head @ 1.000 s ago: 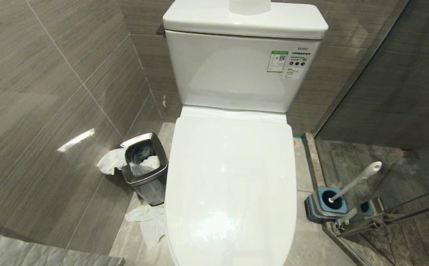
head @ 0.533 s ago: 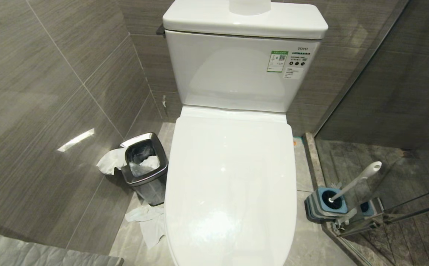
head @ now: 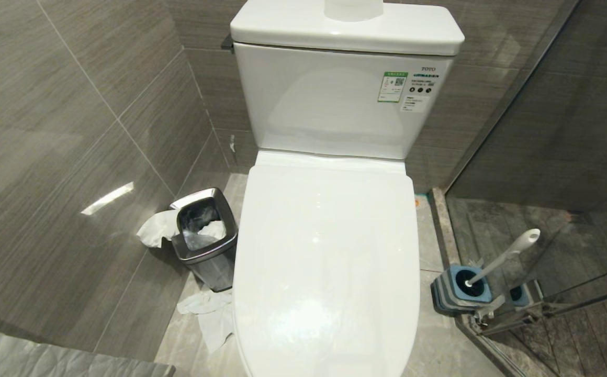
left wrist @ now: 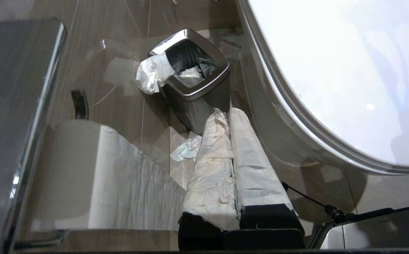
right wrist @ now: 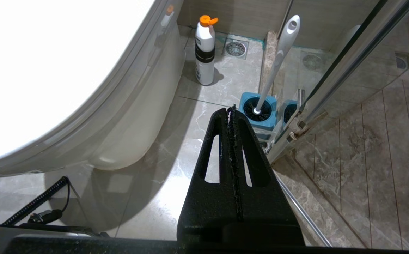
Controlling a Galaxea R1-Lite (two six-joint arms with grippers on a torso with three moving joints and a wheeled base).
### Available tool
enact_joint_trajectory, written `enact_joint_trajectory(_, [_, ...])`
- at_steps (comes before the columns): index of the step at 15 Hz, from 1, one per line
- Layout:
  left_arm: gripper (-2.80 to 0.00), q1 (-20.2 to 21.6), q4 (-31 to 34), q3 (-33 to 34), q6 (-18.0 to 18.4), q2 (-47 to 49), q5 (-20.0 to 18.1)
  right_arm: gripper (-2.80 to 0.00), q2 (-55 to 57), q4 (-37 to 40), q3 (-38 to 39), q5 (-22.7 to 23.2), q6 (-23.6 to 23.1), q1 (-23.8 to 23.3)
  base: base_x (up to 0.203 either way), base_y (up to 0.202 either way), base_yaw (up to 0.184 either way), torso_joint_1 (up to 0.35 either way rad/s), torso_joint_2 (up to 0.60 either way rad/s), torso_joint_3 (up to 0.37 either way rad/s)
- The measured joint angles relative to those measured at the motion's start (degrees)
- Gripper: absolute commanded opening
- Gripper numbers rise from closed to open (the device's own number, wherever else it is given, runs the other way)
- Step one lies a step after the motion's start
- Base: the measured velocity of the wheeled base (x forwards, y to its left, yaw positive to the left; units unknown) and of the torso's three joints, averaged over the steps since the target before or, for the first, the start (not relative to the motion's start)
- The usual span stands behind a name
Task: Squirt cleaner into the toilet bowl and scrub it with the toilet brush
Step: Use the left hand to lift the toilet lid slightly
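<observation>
The toilet bowl (head: 327, 251) is a glossy white toilet in the middle of the head view, its lid down over the basin. The cleaner shows in the right wrist view. The toilet brush (head: 502, 259) leans in its blue-and-grey holder (head: 458, 293) on the floor to the toilet's right. Neither arm is in the head view. My left gripper (left wrist: 227, 112), its fingers wrapped in white cloth, is shut and empty low beside the toilet's left flank (left wrist: 271, 134). My right gripper (right wrist: 231, 110) is shut and empty above the floor, just short of the toilet brush (right wrist: 278, 60) in its holder (right wrist: 259, 113).
A white bottle with an orange cap (right wrist: 204, 49) stands on the floor by the toilet's right side. A steel waste bin (head: 204, 238) with tissues stands at the left, more tissue (head: 212, 314) lying before it. A glass shower partition (right wrist: 345, 60) borders the brush holder. Tiled walls close in.
</observation>
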Motion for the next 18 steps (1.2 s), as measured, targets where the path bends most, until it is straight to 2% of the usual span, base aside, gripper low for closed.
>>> enact_joint_trajectory(3, [-2.8,0.02,-2.89,-3.75,0.12,6.77,-0.02,-2.8,0.0,0.02,0.0,0.0,-0.02,0.0,0.0,0.0,0.0,0.0,0.0,0.0])
enact_joint_trajectory(10, [-2.8,0.16,-14.7,-14.23,1.74,28.34,0.3,-2.8,0.0,0.01,0.0,-0.01,-0.01,-0.02,0.0,0.0,0.0,0.0,0.0,0.0])
enact_joint_trajectory(15, [-2.8,-0.59,-16.25,-23.93,2.4,43.75,0.46,-2.8,0.0,0.0,0.0,-0.01,-0.02,-0.02,0.0,0.0,0.0,0.0,0.0,0.0])
enact_joint_trajectory(18, [-2.8,-1.49,-17.33,-26.93,2.73,51.84,0.59,-2.8,0.0,0.0,0.0,-0.01,-0.02,-0.02,0.0,0.0,0.0,0.0,0.0,0.0])
